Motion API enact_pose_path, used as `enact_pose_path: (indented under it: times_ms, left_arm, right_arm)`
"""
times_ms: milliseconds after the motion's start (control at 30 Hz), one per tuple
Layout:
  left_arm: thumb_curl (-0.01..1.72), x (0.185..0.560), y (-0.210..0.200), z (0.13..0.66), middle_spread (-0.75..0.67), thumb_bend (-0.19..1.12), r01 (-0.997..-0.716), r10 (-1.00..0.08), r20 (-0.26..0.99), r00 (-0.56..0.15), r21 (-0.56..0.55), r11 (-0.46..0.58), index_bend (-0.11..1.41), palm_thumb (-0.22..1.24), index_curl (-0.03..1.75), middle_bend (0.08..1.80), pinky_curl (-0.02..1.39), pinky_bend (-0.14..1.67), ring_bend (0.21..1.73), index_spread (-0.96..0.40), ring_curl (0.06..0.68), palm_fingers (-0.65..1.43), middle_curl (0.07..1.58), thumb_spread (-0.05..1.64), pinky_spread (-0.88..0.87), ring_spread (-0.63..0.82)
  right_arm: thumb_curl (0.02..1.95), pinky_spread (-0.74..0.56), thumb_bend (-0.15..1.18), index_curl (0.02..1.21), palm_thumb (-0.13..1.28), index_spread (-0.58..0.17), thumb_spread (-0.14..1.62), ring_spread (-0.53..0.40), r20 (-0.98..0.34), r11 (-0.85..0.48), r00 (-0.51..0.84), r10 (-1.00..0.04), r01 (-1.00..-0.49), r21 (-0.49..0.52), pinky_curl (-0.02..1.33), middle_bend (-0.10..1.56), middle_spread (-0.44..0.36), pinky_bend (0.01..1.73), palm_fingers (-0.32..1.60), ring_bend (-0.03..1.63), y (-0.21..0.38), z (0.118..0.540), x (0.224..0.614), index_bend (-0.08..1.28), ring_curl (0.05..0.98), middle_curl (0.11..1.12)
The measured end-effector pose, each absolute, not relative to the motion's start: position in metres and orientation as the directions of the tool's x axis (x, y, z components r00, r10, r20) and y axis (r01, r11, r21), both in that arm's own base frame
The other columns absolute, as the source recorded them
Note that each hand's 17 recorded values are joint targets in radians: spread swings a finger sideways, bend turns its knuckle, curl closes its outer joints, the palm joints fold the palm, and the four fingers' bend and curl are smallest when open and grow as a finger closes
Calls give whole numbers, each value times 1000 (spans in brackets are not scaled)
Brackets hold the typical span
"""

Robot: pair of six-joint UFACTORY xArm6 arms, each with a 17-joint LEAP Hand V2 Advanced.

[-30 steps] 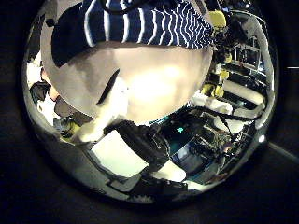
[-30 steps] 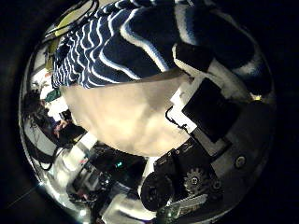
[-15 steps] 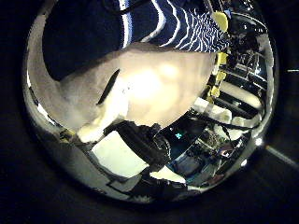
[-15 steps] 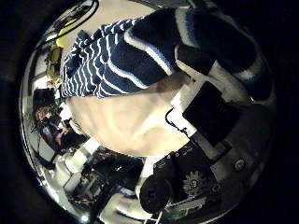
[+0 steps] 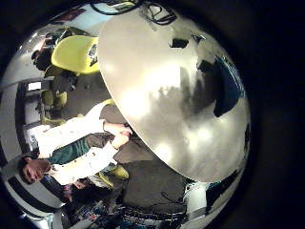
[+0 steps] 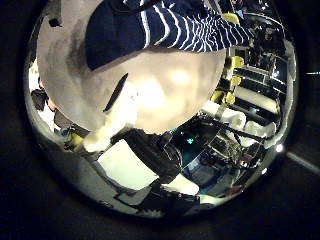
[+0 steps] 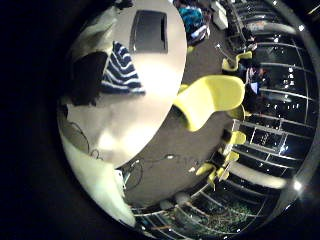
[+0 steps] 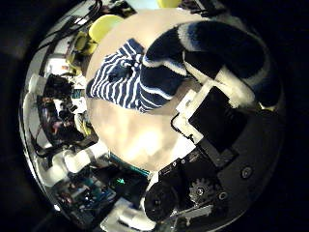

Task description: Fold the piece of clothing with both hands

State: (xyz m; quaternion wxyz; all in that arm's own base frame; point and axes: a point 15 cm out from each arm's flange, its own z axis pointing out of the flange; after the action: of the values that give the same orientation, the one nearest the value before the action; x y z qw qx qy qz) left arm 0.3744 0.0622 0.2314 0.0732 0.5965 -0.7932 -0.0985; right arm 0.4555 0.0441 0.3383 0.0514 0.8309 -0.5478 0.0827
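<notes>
The striped garment (image 8: 130,72) lies partly bunched on the round table (image 8: 154,135). One edge of it rises to my right hand's fingers (image 8: 217,101), which are curled on a fold of the cloth (image 8: 208,39). In the left thumb side view the garment (image 6: 170,25) hangs close to the palm, above the table (image 6: 170,90), and runs out of sight at the fingers of my left hand (image 6: 145,155). The right little finger side view shows the garment (image 7: 120,70) as a small heap on the table (image 7: 130,115), far below.
A flat dark rectangular thing (image 7: 150,30) lies on the table beyond the garment. A chair (image 7: 210,100) stands at the table's edge and another chair (image 5: 74,52) on the far side. The table top (image 5: 162,95) is wide and round.
In the right thumb side view the garment and table have shrunk, so that hand has risen with the cloth's edge. In the left view the cloth covers less than half a second ago.
</notes>
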Motion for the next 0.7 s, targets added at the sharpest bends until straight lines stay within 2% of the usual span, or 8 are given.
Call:
enact_pose_path:
  times_ms: [200,300,433,533,633,700]
  left_arm:
    - [317,358,89,237,14,-14,-951,-978,3,-210,234,204,175,487,411,203,424,365,729,-78,259,319,429,1234,33,-49]
    - [319,352,107,235,14,-9,-959,-987,5,-159,237,156,175,502,408,205,424,369,728,-72,259,321,431,1235,30,-56]
    - [326,341,128,236,15,-7,-967,-995,5,-101,235,99,174,534,405,205,426,375,729,-67,258,321,432,1238,28,-61]
    - [333,333,136,240,15,-1,-970,-997,4,-83,228,81,174,572,402,205,428,377,731,-61,258,319,434,1240,27,-63]
    - [337,318,138,238,15,-7,-970,-998,4,-70,235,68,174,604,398,207,429,379,732,-53,258,316,435,1235,26,-65]
    - [341,309,142,239,15,-9,-971,-998,2,-57,234,56,174,618,396,207,429,381,734,-46,258,315,436,1231,26,-65]
  right_arm:
    - [809,-195,-9,958,1001,-305,1130,-255,211,-599,580,-786,-800,-34,1179,1317,-185,1215,877,1431,158,350,447,1133,839,941]
    - [815,-196,-8,958,997,-304,1132,-255,229,-688,665,-711,-725,-31,1191,1313,-185,1208,881,1427,217,337,452,1132,842,942]
    - [819,-198,-12,958,988,-303,1134,-256,255,-751,724,-641,-661,-13,1203,1311,-184,1197,889,1419,270,315,468,1132,844,942]
    - [822,-199,-9,957,979,-302,1142,-257,262,-792,763,-591,-610,-7,1212,1305,-185,1189,888,1416,314,300,474,1129,847,943]
    - [816,-201,-17,961,933,-304,1154,-257,284,-820,787,-548,-572,0,1222,1302,-186,1182,877,1419,341,285,478,1120,852,947]
    - [774,-212,-54,956,808,-310,1174,-257,299,-832,792,-533,-554,-14,1203,1277,-190,1182,830,1407,352,281,484,1074,845,941]
